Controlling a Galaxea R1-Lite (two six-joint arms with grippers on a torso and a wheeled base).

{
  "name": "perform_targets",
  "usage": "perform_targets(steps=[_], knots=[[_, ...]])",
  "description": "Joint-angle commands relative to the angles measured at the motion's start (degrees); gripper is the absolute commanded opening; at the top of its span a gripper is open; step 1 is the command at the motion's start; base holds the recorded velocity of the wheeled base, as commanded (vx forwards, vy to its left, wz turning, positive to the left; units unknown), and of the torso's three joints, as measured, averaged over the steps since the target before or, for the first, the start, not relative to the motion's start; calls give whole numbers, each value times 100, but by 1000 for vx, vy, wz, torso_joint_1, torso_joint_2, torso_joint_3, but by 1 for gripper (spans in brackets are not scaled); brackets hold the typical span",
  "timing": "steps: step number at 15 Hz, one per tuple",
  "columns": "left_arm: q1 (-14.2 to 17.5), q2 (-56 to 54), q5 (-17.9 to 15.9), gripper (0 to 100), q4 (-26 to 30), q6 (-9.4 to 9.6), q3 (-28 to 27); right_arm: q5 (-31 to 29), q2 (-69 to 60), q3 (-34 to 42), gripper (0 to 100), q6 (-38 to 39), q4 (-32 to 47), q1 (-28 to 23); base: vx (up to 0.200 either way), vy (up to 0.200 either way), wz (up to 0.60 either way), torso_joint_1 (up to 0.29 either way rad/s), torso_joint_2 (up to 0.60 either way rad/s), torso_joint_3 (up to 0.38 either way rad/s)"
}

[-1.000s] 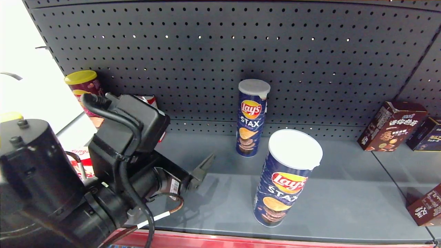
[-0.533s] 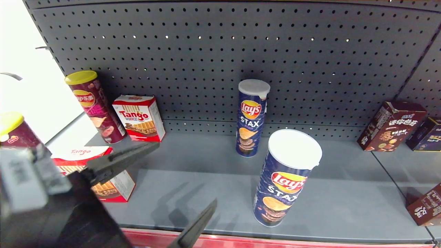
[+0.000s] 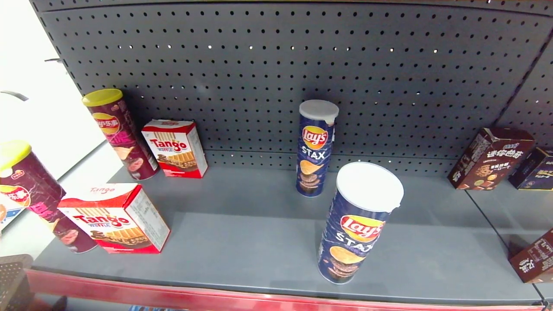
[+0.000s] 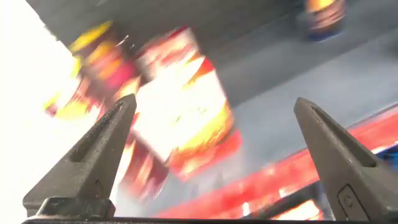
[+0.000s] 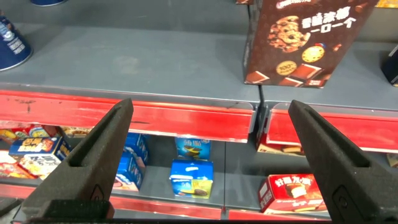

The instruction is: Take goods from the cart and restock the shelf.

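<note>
Black wedge fingers [image 4: 93, 162] of the left tool [image 4: 214, 104] are spread wide, with nothing between them. Past them, blurred, the front red box [image 4: 183, 118] stands on the grey shelf [image 4: 354, 81], with a maroon can just beside it; which of the maroon cans it is I cannot tell. The right tool [image 5: 209, 107] is spread just as wide and is likewise empty. It faces the red strip [image 5: 186, 113] along the shelf front. A brown box [image 5: 298, 37] stands upright just behind that strip. Below it, small blue boxes [image 5: 193, 177] and a small red box [image 5: 292, 186] sit on a lower shelf [image 5: 205, 146].

In the head view, the front red box stands near the shelf's front edge at the left, with the front maroon can [image 3: 39, 194] just beside it at the outer end. Behind them the rear red box [image 3: 175, 149] and the rear maroon can [image 3: 119, 134] stand side by side against the pegboard [image 3: 259, 65]. Both maroon cans are upright and have yellow lids. Near the middle, the front blue can [image 3: 354, 224] stands upright close to the front edge under a white lid. The rear blue can [image 3: 315, 149] stands upright by the pegboard, apart from it. Well to the right, a brown box [image 3: 490, 157] stands upright near the pegboard, with a dark blue box [image 3: 535, 170] just beside it.
</note>
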Motion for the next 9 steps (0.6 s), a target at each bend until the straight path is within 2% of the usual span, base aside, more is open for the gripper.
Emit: perform_targets(steps=[1,3,4,5,6,7,8,9], knots=[[1468,-1622,-715,100,448,-337,672,1,9,1,100,-2,0,0,0,0,0,0,0,0],[2162,-1745,-1286,100,711,-742,672,1,9,1,100,-2,0,0,0,0,0,0,0,0],[2391,-1929,-1576,100,984,-909,672,1,9,1,100,-2,0,0,0,0,0,0,0,0],[2400,-1938,-1594,100,993,-917,672,1,9,1,100,-2,0,0,0,0,0,0,0,0],[2558,-1938,-1884,100,1248,-1084,672,1,9,1,100,-2,0,0,0,0,0,0,0,0],[2769,-1938,-1910,100,1379,-1120,672,1,9,1,100,-2,0,0,0,0,0,0,0,0],[3261,-1947,-1910,100,1863,-1234,672,1,9,1,100,7,0,0,0,0,0,0,0,0],[3498,-1991,-1910,100,2285,-1251,672,1,9,1,100,-2,0,0,0,0,0,0,0,0]])
